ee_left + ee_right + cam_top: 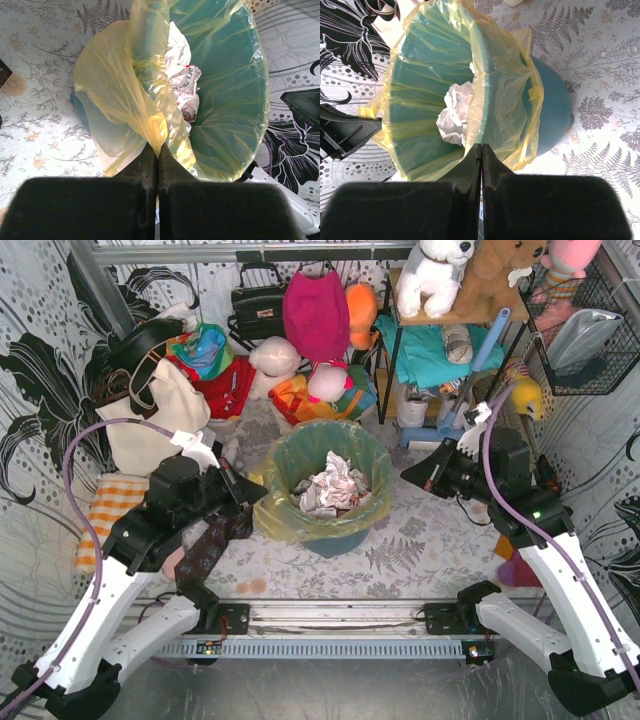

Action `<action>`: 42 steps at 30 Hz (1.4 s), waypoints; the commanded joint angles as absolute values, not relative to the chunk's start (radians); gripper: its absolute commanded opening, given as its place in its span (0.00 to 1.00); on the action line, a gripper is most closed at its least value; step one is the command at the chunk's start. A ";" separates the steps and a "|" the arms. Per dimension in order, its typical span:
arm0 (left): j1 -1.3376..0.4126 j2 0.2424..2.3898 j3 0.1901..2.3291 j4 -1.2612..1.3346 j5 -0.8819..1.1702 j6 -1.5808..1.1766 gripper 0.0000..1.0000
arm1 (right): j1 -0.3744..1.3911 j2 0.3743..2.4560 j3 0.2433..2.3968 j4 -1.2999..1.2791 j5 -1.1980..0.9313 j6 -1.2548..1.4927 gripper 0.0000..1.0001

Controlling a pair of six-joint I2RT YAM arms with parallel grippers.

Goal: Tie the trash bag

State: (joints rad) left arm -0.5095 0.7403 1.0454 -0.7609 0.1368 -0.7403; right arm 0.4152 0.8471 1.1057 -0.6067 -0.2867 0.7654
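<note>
The trash bag point(272, 512), thin yellow-green plastic, lines a round teal bin point(336, 541) at the middle, with crumpled white paper point(332, 488) inside. My left gripper point(254, 496) is at the bag's left edge, shut on a pinch of plastic drawn out from the rim. The left wrist view shows that yellow fold point(156, 131) caught at the left gripper point(158, 148) tips. My right gripper point(408, 476) hovers just right of the bin rim, shut, with no plastic seen in it. In the right wrist view the right gripper point(481, 146) fronts the bag point(420, 100) and bin point(552, 107).
Handbags, a pink bag point(315, 312) and plush toys crowd the back. A shelf point(440, 340) with teal cloth stands back right, beside a wire basket point(585, 335). A cream tote point(150, 425) and an orange checked cloth point(105, 510) lie left. A fern-print mat point(420, 540) covers the floor.
</note>
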 commanded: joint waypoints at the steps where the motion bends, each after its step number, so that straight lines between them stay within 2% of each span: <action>1: -0.506 0.741 1.087 -0.748 0.126 -0.742 0.00 | 0.411 0.849 1.145 -0.622 -0.266 0.745 0.00; 8: -0.506 0.754 0.976 -0.718 0.128 -0.736 0.00 | 0.411 0.846 1.030 -0.654 -0.223 0.730 0.01; 13: -0.506 0.768 0.873 -0.655 0.158 -0.745 0.00 | 0.411 0.855 0.935 -0.605 -0.250 0.735 0.30; 20: -0.506 0.788 0.847 -0.630 0.172 -0.744 0.00 | 0.411 0.881 0.871 -0.519 -0.322 0.749 0.49; 27: -0.506 0.785 0.851 -0.634 0.171 -0.742 0.00 | 0.411 0.920 0.861 -0.495 -0.324 0.740 0.51; 33: -0.506 0.779 0.848 -0.628 0.170 -0.749 0.00 | 0.411 1.006 0.859 -0.501 -0.331 0.718 0.44; 42: -0.506 0.780 0.839 -0.617 0.174 -0.751 0.00 | 0.411 1.075 0.840 -0.465 -0.336 0.703 0.42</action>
